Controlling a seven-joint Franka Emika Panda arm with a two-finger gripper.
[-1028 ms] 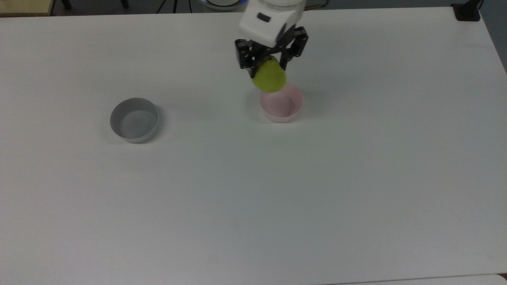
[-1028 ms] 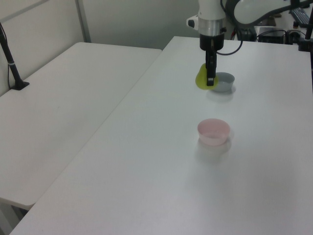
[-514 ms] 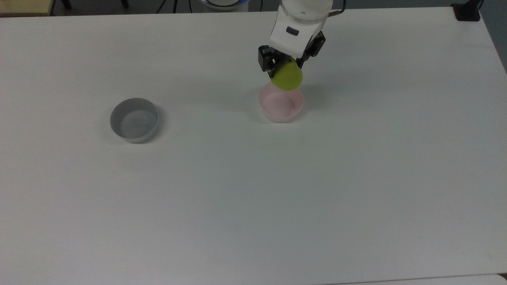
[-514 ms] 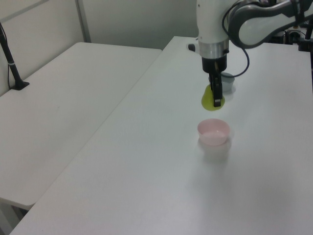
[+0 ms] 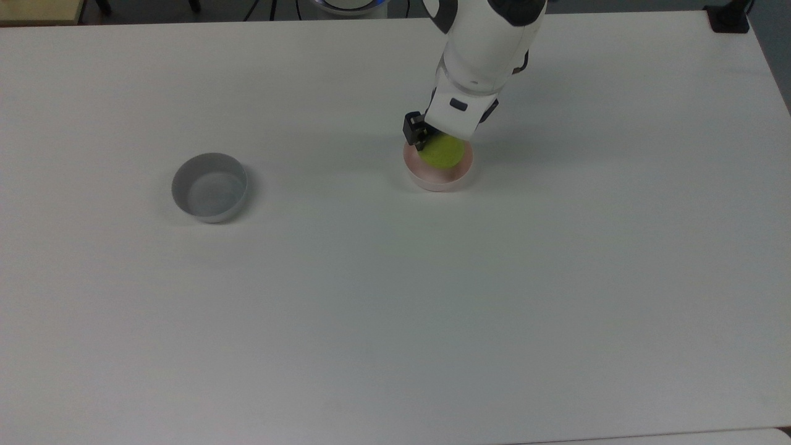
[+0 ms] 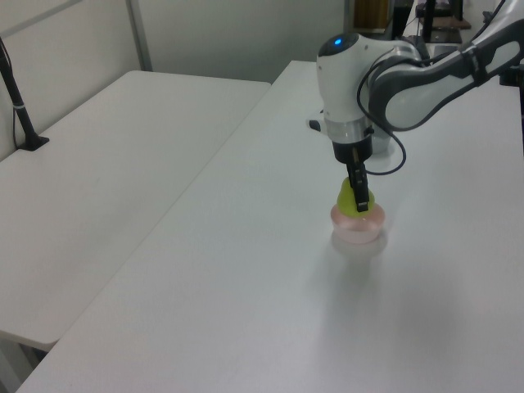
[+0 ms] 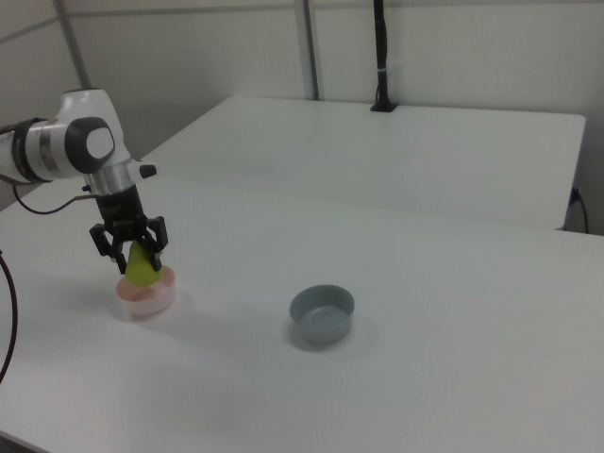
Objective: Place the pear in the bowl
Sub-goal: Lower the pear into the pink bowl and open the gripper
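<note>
Over the small round pale pink plastic bowl (image 5: 438,172), the jaws (image 7: 132,253) of the white robot arm (image 5: 483,43) grip the small glossy yellow-green pear (image 5: 442,152), one black finger pressed to each side of it. The pear is held at the bowl's mouth, its top rising above the wall in the left view and the right view. On the white bench (image 5: 395,309), a small round grey bowl (image 5: 209,187) stands well apart at nine o'clock of the pink bowl in the top view.
</note>
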